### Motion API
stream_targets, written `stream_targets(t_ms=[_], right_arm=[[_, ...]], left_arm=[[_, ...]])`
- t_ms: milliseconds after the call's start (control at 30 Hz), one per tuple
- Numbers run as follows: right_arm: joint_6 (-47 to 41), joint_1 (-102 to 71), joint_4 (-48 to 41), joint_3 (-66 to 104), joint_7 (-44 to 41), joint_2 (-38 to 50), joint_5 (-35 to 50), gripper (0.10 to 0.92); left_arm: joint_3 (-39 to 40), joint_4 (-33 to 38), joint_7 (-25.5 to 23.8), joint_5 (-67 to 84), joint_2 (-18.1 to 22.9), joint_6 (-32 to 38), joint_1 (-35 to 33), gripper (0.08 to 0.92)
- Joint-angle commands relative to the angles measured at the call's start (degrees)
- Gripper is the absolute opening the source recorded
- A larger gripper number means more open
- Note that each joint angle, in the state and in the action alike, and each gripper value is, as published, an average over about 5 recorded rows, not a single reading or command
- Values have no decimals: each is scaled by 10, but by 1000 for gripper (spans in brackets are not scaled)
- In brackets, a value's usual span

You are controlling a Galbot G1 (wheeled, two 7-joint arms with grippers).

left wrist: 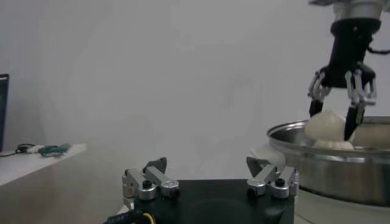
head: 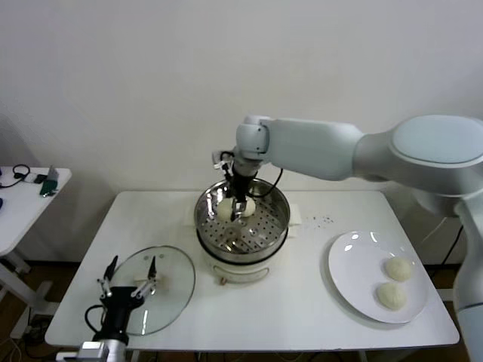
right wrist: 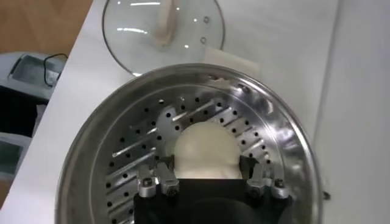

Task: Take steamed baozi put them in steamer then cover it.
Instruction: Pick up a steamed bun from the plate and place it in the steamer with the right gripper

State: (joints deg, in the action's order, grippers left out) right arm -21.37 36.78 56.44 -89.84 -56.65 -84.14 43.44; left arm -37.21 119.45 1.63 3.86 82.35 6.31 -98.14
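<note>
The steamer (head: pixel 281 205) stands mid-table on its white cooker base (head: pixel 234 268). My right gripper (head: pixel 238 207) reaches into it, shut on a baozi (head: pixel 226 205) held at about rim height. The right wrist view shows this baozi (right wrist: pixel 204 149) between my right gripper's (right wrist: pixel 206 169) fingers, inside the steamer (right wrist: pixel 286 140). In the left wrist view the right gripper (left wrist: pixel 334 119) holds the baozi (left wrist: pixel 326 125) at rim height, with a second baozi (left wrist: pixel 373 134) beside it. Two more baozi (head: pixel 398 268) (head: pixel 392 296) lie on the plate (head: pixel 355 264). The cover (head: pixel 166 298) lies flat at front left. My left gripper (head: pixel 130 273) hovers open over it.
A white side table (head: pixel 30 188) with cables stands left of the work table. Small dark specks (head: pixel 324 220) lie right of the steamer. The cover (right wrist: pixel 183 42) with its whitish handle (right wrist: pixel 164 24) also shows in the right wrist view. The left gripper (left wrist: pixel 210 170) is empty.
</note>
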Motion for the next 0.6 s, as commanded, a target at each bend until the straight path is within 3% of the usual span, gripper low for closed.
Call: stream_targets(t_ms=[33, 200, 400, 600], right_arm=[[-3, -39, -30, -4, 2, -42, -37, 689], [-4, -45, -30, 0, -2, -39, -53, 706], [-3, -34, -23, 6, -16, -26, -60, 810], [8, 17, 18, 15, -34, 27, -57, 822]], left_arm=[[-1, -2, 1, 1, -2, 0, -1, 823], [-1, -3, 1, 1, -2, 1, -1, 823], [-2, -4, 1, 2, -2, 1, -1, 823], [-2, -5, 1, 2, -2, 0, 1, 823]])
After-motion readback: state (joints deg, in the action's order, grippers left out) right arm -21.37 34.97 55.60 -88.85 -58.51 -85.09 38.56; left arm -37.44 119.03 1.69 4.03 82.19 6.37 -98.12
